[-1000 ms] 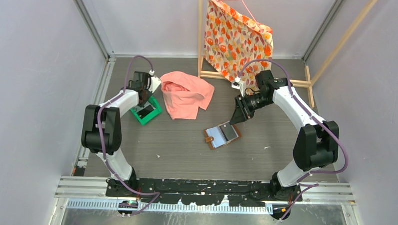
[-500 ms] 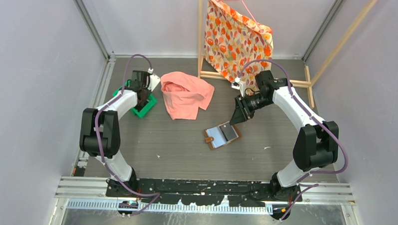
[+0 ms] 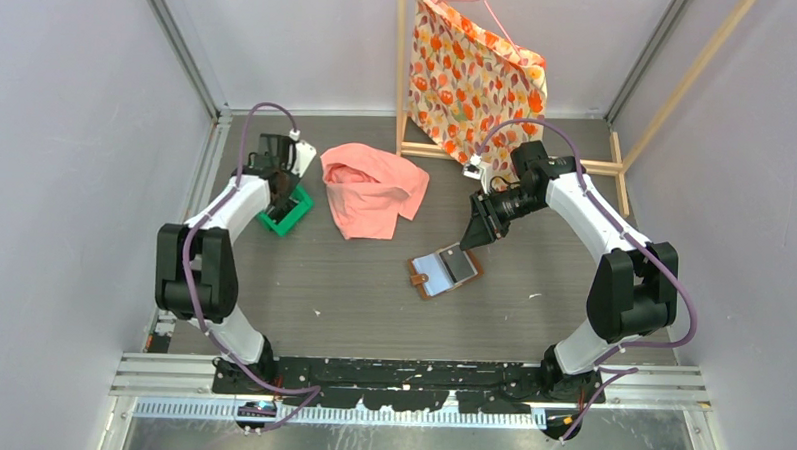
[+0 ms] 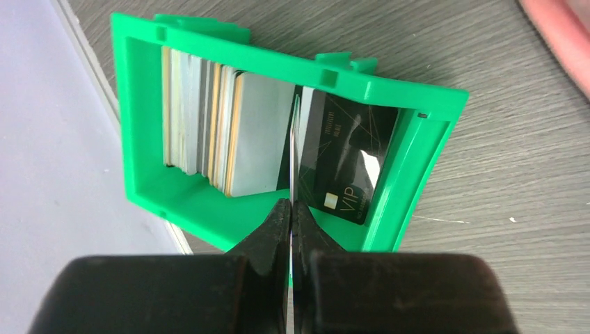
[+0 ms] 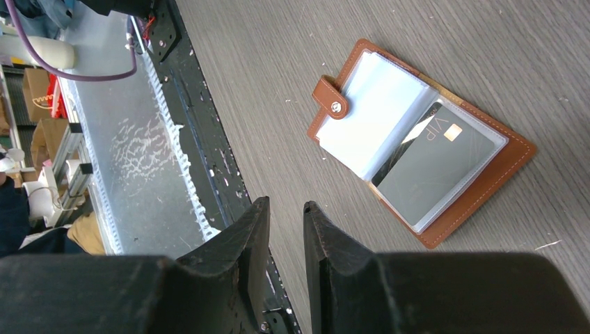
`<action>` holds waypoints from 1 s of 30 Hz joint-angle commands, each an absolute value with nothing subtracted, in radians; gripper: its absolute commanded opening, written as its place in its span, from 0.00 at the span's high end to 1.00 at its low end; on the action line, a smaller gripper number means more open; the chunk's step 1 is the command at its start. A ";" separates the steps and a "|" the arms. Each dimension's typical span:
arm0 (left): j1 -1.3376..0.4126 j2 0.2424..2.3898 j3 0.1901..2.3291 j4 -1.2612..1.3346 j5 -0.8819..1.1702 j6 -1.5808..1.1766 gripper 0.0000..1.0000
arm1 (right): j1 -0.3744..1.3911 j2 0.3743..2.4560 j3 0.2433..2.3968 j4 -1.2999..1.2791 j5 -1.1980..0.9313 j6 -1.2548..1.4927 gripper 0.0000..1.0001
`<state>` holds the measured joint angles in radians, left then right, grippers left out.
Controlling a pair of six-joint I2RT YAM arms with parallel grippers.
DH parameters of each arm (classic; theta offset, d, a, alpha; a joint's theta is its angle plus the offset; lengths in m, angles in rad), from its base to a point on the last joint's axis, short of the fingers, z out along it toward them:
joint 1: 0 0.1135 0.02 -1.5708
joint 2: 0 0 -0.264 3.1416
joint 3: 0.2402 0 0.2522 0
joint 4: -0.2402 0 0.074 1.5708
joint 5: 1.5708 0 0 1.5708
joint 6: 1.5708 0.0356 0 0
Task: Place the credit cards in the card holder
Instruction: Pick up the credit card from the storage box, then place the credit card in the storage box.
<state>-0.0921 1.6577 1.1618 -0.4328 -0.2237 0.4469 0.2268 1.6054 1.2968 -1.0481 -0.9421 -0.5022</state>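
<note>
In the left wrist view several credit cards [image 4: 209, 129] stand on edge in a green tray [image 4: 142, 118], with a black VIP card [image 4: 344, 156] leaning at the tray's right side. My left gripper [image 4: 292, 209] is shut on one thin card [image 4: 294, 149], seen edge-on over the tray. From above, the left gripper [image 3: 279, 184] is at the far left over the tray [image 3: 287, 217]. The card holder [image 3: 445, 271] lies open mid-table; it holds a grey card [image 5: 435, 163] in a pocket. My right gripper [image 3: 471, 236] hovers just behind it, open and empty [image 5: 286, 209].
A pink cloth [image 3: 371, 189] lies right of the green tray. A floral cloth [image 3: 475, 73] hangs on a wooden frame [image 3: 617, 163] at the back. The left wall rail [image 3: 211, 168] runs close beside the tray.
My left gripper has moved up, and the green tray has shifted slightly with it. The right arm and the wallet have not moved.
</note>
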 commanded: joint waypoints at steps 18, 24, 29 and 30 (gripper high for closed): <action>-0.005 1.517 1.432 -0.759 -0.052 0.029 1.00 | 0.223 1.599 1.315 -1.053 -0.973 -0.522 0.70; 0.031 1.406 1.368 -0.753 0.311 -0.126 1.00 | 0.224 1.592 1.314 -1.052 -0.973 -0.522 0.70; 0.029 1.273 1.140 -0.475 0.727 -0.358 1.00 | 0.225 1.572 1.308 -1.046 -0.988 -0.519 0.70; 0.026 1.248 1.088 -0.403 0.778 -0.453 1.00 | 0.225 1.566 1.305 -1.040 -0.993 -0.515 0.70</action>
<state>0.0326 1.3277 1.2274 -0.6437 0.4046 -0.1722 0.2268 1.6054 1.2968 -1.0485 -0.9516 -0.5022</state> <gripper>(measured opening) 0.010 0.298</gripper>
